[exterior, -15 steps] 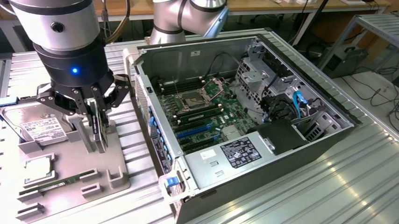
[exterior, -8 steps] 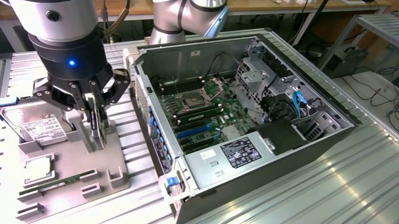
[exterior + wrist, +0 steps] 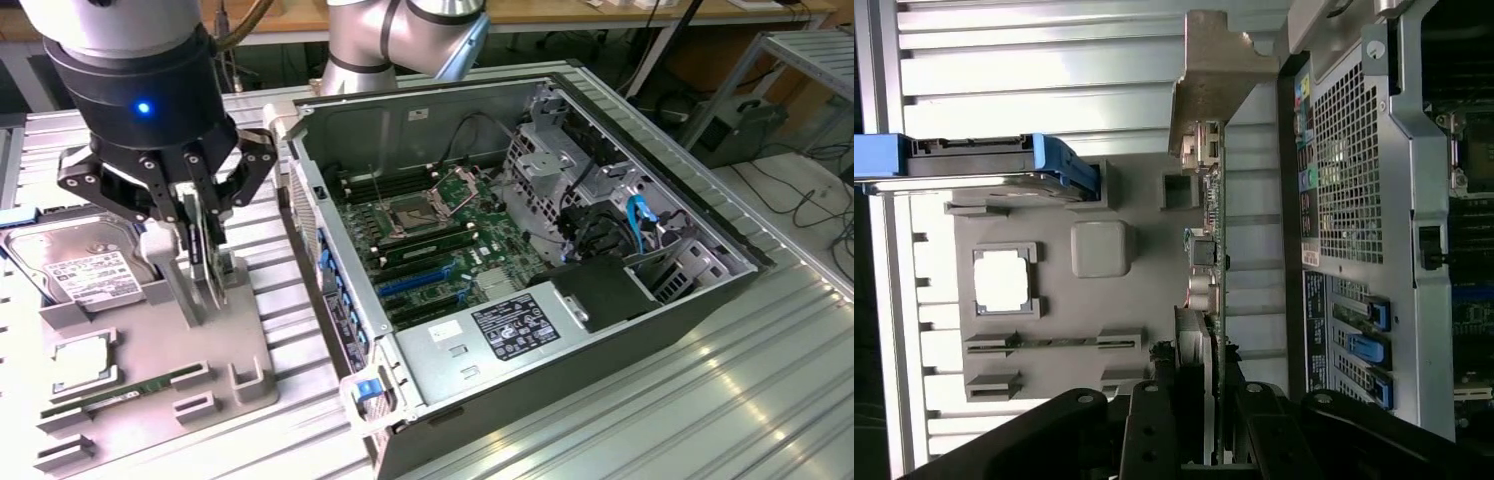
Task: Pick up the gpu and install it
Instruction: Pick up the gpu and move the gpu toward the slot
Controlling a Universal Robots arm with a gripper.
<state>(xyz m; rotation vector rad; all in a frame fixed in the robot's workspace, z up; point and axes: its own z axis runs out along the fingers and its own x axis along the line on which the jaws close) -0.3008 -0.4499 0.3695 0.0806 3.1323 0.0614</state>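
The gpu (image 3: 200,265) is right between my fingers. It stands on its long edge, thin and dark, and my end effector (image 3: 198,290) is clamped onto its two faces from above. Looking down my wrist, the card (image 3: 1212,250) runs edge-on out from my end effector (image 3: 1204,420), with its pale metal bracket (image 3: 1219,70) at the far end. The card's lower edge is down at the grey holder plate (image 3: 174,350) directly beneath me, and I cannot tell whether it touches the plate or hangs just clear.

On that same plate, just beside my end effector toward the exterior view's left, there's the silver hard drive (image 3: 67,265) with its white label. Below it and nearer the camera is a square processor (image 3: 80,362) in its pocket, then the narrow green memory stick (image 3: 114,395) lying in its slots.

On my other side, toward the exterior view's right, is the open computer case (image 3: 534,400), close by on the ribbed metal bench (image 3: 694,400). Its motherboard (image 3: 427,230) is exposed, and the blue expansion slots (image 3: 407,285) are on the side nearest my end effector.
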